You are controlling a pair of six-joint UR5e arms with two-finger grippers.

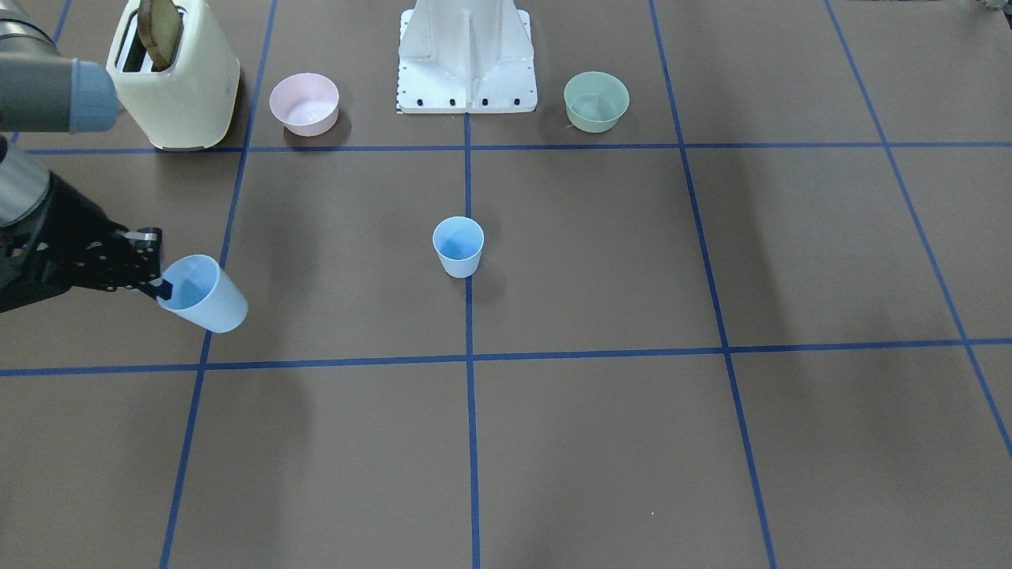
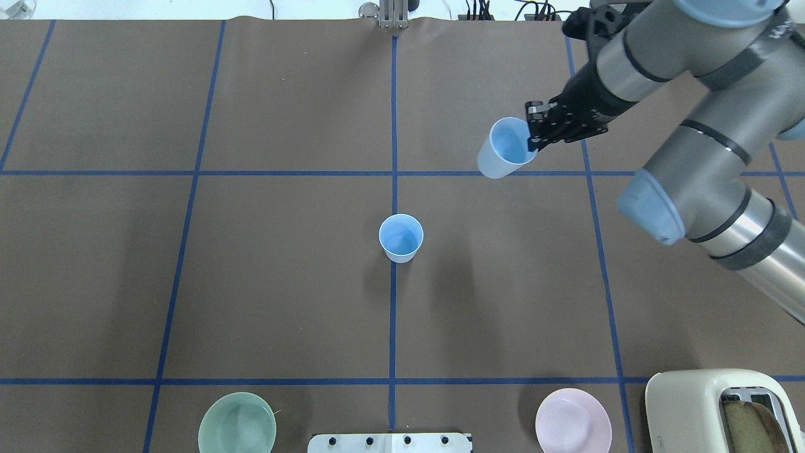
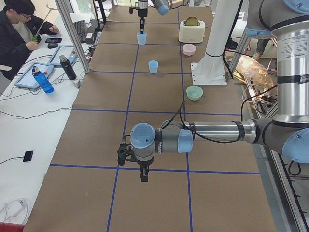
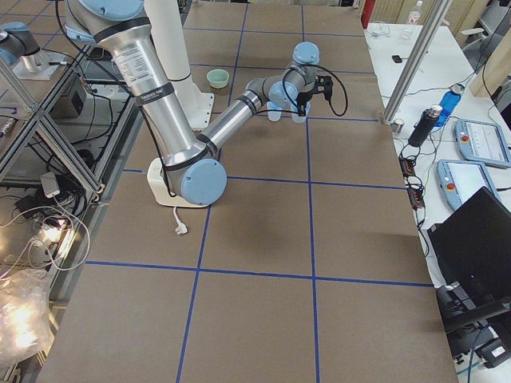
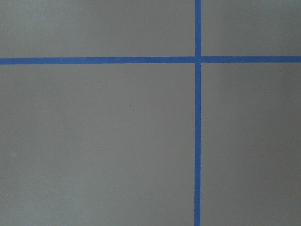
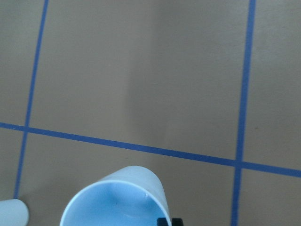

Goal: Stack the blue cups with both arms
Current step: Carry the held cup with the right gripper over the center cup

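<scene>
One blue cup [image 2: 400,238] stands upright on the centre line of the brown table; it also shows in the front view [image 1: 458,246]. My right gripper [image 2: 534,135] is shut on the rim of the second blue cup [image 2: 503,150], one finger inside it. This cup looks slightly tilted in the front view [image 1: 202,294] and fills the bottom of the right wrist view [image 6: 117,202]. It is well to the right of the standing cup. My left gripper [image 3: 143,175] shows only in the left side view, pointing down over bare table far from both cups; I cannot tell if it is open.
A cream toaster [image 1: 174,75] with a slice of bread stands near the robot's right. A pink bowl [image 1: 304,103] and a green bowl [image 1: 596,100] flank the white base stand [image 1: 466,59]. Blue tape lines grid the table.
</scene>
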